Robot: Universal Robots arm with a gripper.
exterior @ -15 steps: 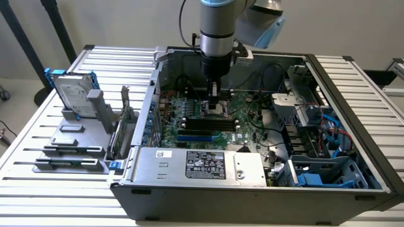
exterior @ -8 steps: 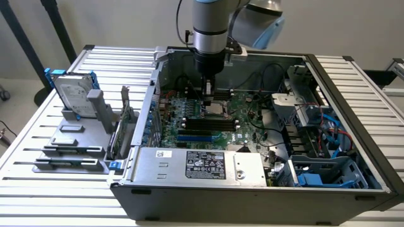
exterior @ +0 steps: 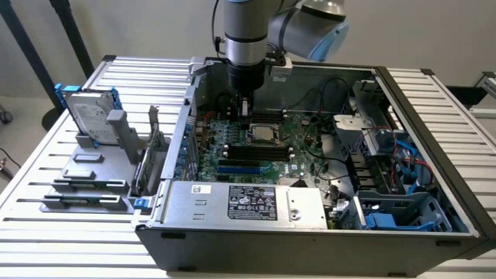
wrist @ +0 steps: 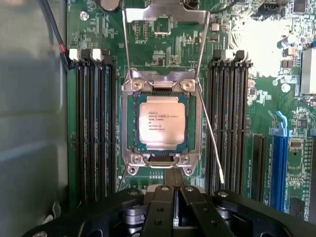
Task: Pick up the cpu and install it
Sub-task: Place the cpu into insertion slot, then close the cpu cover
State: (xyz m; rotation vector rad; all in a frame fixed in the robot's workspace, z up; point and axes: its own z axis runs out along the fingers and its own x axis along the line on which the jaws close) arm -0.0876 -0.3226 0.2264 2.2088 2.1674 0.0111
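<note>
At the middle of the exterior view, your cpu (exterior: 262, 135) lies flat in its socket (wrist: 132, 123), so it looks seated. Your end effector (exterior: 245, 115) hangs close by, closed on nothing.

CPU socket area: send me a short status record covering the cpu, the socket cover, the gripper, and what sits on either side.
cpu: lying flat in the socket, silver top up, print visible
socket frame: metal, surrounds the cpu
load plate: swung open, not covering the cpu
gripper: shut, nothing between the fingers, above the motherboard next to the socket's edge
memory slots: black rows flanking the socket on two sides
computer case: open on the slatted table
</note>
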